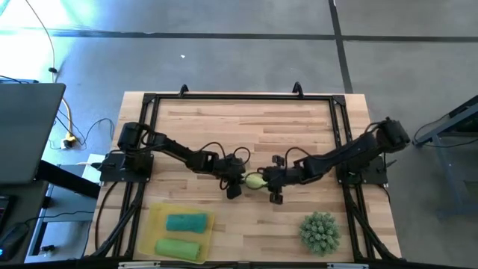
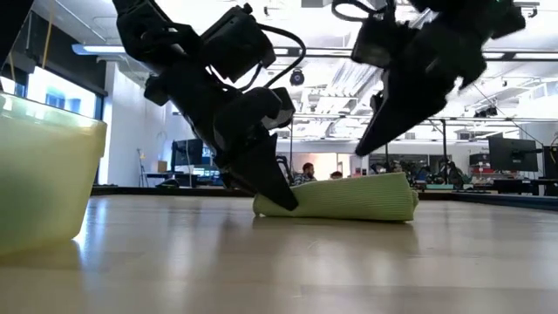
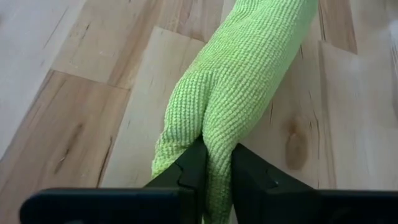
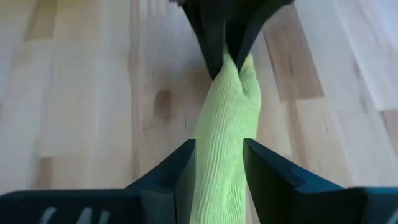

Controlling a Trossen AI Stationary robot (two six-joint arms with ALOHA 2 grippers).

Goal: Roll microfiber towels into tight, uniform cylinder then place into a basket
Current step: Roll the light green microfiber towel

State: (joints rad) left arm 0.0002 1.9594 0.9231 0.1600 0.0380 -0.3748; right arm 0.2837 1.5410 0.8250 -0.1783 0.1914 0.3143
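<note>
A rolled light-green towel (image 1: 255,181) lies on the wooden table's middle, between my two grippers. My left gripper (image 3: 217,152) is shut on the roll's left end (image 2: 266,206). My right gripper (image 4: 219,149) hangs open just above the roll's right end (image 2: 397,194), and its fingers touch nothing. In the right wrist view the towel (image 4: 224,118) runs away from those fingers toward my left gripper. The yellow basket (image 1: 153,224) stands at the near left and holds a teal roll (image 1: 187,222) and a green roll (image 1: 178,248). My left gripper pinches the roll's left end (image 3: 214,134) between its two fingers, and the cloth is squeezed narrow there. The fingers (image 2: 272,187) slant down from the table's left and point along the roll. The roll lies level on the table.
A spiky green ball-shaped plant (image 1: 321,232) stands near the table's near right corner. The basket's wall (image 2: 44,174) fills the low view's left side. A black frame (image 1: 243,96) runs round the table's edges. Bare wood lies behind the roll.
</note>
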